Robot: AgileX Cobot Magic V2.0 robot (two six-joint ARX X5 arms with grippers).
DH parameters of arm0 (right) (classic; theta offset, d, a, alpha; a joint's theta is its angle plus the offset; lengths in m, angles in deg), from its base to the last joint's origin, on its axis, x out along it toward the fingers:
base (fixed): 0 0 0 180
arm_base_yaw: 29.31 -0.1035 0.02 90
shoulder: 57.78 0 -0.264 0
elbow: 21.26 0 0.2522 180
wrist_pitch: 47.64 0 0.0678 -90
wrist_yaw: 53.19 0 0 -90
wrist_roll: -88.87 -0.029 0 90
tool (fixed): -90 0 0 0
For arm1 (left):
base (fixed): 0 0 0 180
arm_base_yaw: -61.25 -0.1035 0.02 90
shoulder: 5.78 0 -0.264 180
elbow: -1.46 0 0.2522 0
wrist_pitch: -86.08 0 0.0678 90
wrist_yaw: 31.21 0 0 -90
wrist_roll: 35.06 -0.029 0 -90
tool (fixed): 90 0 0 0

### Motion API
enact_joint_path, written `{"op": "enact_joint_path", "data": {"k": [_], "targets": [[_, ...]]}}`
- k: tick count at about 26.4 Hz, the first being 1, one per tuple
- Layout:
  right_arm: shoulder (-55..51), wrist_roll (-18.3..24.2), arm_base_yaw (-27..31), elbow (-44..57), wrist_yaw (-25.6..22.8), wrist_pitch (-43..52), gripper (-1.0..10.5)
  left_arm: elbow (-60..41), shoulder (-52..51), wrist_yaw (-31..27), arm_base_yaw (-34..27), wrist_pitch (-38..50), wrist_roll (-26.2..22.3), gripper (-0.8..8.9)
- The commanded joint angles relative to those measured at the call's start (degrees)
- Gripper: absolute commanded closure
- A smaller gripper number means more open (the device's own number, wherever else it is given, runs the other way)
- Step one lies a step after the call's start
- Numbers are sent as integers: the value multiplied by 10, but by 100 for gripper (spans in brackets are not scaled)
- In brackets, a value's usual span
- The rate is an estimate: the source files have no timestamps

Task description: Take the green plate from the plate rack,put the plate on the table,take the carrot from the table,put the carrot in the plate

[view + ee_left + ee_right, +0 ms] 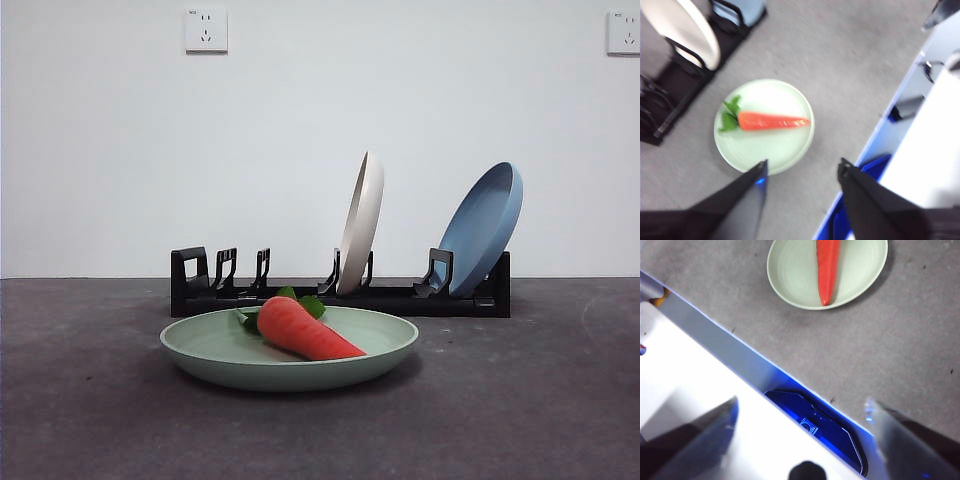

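I see the green plate (230, 350) flat on the bench (520, 400) before the plate rack (200, 296), the carrot (305, 330) lying in it. Left claw (802, 172) hangs above, jaws apart, empty. Right claw (800, 415) likewise spread, holding nothing, near the bench edge.

The carrot (828, 267) lay in the green plate (790, 275) on the grey counter (880, 350). The right gripper (802, 415) hung well apart over the counter's edge, jaws spread wide and empty.
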Motion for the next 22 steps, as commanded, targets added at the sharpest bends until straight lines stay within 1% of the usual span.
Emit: {"op": "enact_joint_path", "data": {"k": [1,2,3,4,13,22], "targets": [[0,0,-1,1,1,-3,806,-1,-1,9,1,-10,17,798],[0,0,-1,1,1,-4,863,-1,-1,10,1,-13,18,832],[0,0,-1,1,1,-4,927,-1,-1,10,1,-17,18,821],[0,0,-1,1,1,-4,968,-1,-1,10,1,-21,18,822],[2,-1,-1,1,-2,-3,945,-1,-1,9,1,-28,17,815],[2,0,-1,1,-2,-3,945,-1,-1,8,1,-28,17,815]]}}
